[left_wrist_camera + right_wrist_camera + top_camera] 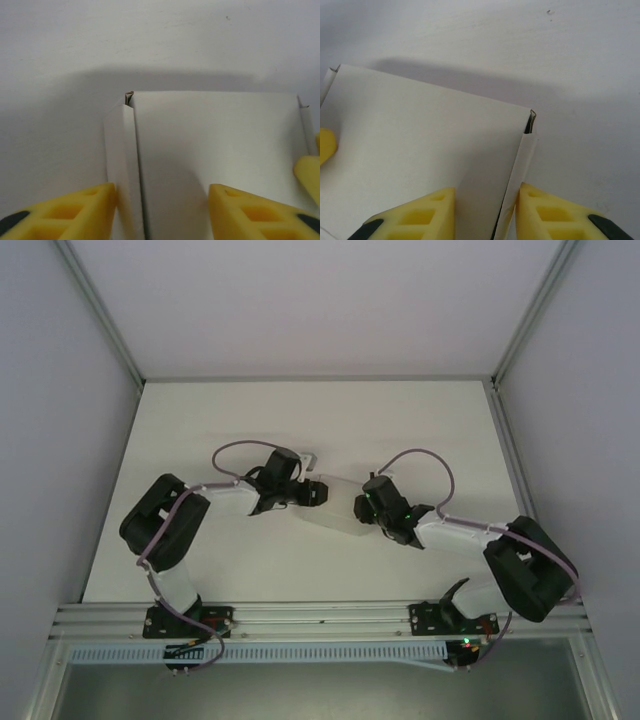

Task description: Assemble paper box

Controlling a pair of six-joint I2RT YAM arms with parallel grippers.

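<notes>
Now | low off-white paper box [335, 518] | left pincer [162, 189] and right pincer [486, 189] apart, straddling its opposite end walls | likely squaring them upright

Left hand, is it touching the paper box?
Touching. Left wrist view: one finger of the left hand sits flush against the paper box at its side wall, no gap.

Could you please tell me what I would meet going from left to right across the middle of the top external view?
left arm → left gripper → paper box → right gripper → right arm
</notes>
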